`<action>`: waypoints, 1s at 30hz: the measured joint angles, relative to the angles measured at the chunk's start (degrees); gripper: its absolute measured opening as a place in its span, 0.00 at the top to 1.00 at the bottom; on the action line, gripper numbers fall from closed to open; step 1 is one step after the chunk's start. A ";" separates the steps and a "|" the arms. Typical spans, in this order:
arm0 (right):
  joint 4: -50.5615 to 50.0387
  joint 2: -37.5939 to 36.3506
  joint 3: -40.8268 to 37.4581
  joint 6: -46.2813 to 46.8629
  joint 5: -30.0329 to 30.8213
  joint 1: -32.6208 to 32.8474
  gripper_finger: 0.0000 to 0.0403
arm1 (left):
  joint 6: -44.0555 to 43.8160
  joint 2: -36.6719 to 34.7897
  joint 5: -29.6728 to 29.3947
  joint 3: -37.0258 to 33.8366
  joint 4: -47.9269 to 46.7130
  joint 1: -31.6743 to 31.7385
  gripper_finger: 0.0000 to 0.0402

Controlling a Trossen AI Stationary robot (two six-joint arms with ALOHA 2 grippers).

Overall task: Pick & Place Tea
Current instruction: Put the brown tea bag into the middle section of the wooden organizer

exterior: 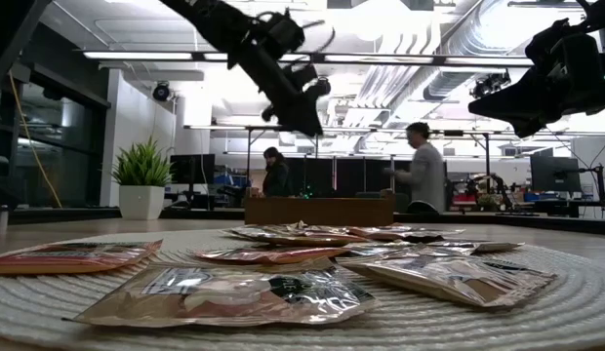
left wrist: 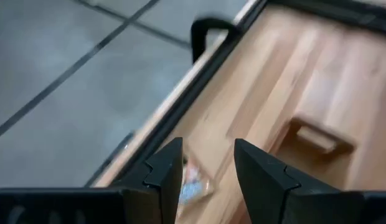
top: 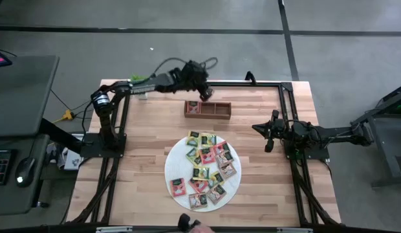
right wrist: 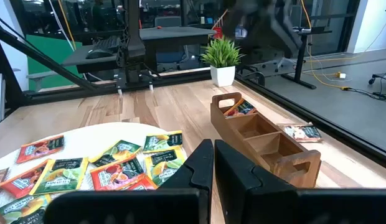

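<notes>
So the wooden table [top: 265, 188] has a round white mat [top: 178, 162] just in front of the middle, a good way toward the near edge from the left gripper [top: 205, 94]. That mat is the supply pile: most of the tea packets [top: 207, 168] are scattered flat across it, a few overlapping, none stacked neatly.

Almost directly below the left gripper, just toward the mat, sits the brown three-compartment tray [top: 207, 109]. One end compartment, the one nearest that gripper, already has tea in it [right wrist: 238, 109]; the other two look bare. My guess is it's the drop-off.

The left gripper [left wrist: 208, 180] hangs in the air above the tray's far side, fingers spread apart with nothing between them. Looks to me like it's between a drop and the next grab.

One stray packet [right wrist: 299, 132] lies on the table just behind the tray, probably a miss.

The right gripper [right wrist: 213, 163] waits at the right edge, fingers pressed together on nothing, facing the mat.
</notes>
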 joint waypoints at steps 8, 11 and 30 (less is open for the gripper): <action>0.00 0.00 0.02 0.00 -0.02 0.00 0.97 | -5.25 1.57 6.98 4.14 -8.39 4.36 0.65; 0.00 0.00 -0.01 0.00 -0.02 0.00 0.97 | -10.27 2.38 11.07 5.22 -14.04 6.39 0.65; 0.00 0.00 0.02 0.02 -0.20 0.01 0.97 | -17.62 13.21 27.79 21.59 -24.94 10.32 0.32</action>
